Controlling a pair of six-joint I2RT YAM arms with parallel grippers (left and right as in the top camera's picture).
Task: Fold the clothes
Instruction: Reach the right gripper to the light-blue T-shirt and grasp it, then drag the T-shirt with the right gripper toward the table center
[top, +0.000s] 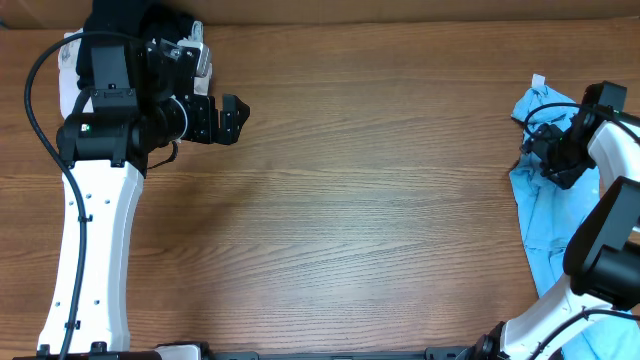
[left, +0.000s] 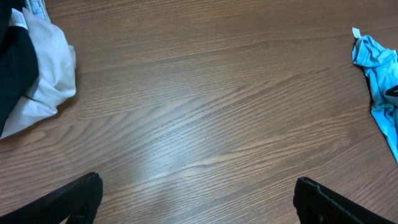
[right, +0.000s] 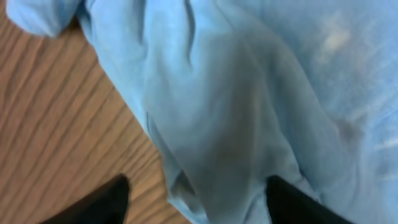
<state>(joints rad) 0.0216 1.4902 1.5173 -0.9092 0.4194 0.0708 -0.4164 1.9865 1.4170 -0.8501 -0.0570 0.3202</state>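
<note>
T-shirt, light sky-blue, bunched in a wrinkled strip at the right-hand edge of table, well apart from the middle. Not spread flat, not folded anywhere visible. Judged to stand at the very start of the task, with the whole of the work left: drawing into the middle, flattening, then folding. Long axis running roughly from far side to near side of the overhead view, along the table's right edge. White neck tag at the far end, hence neck presumably pointing away from the robot, the other end trailing toward the near edge and partly hidden under the right arm. Printed text not legible. Right gripper low over the far part of the strip, fingers spread wide to either side of a raised ridge of fabric in the wrist view, not closed on it; contact with the cloth impossible to confirm. Left gripper far off at the opposite side, fingers parted, holding nothing, hovering above bare wood. Near it, at the far left corner, cream-white garment and black garment, touching each other, no part of the task.
</note>
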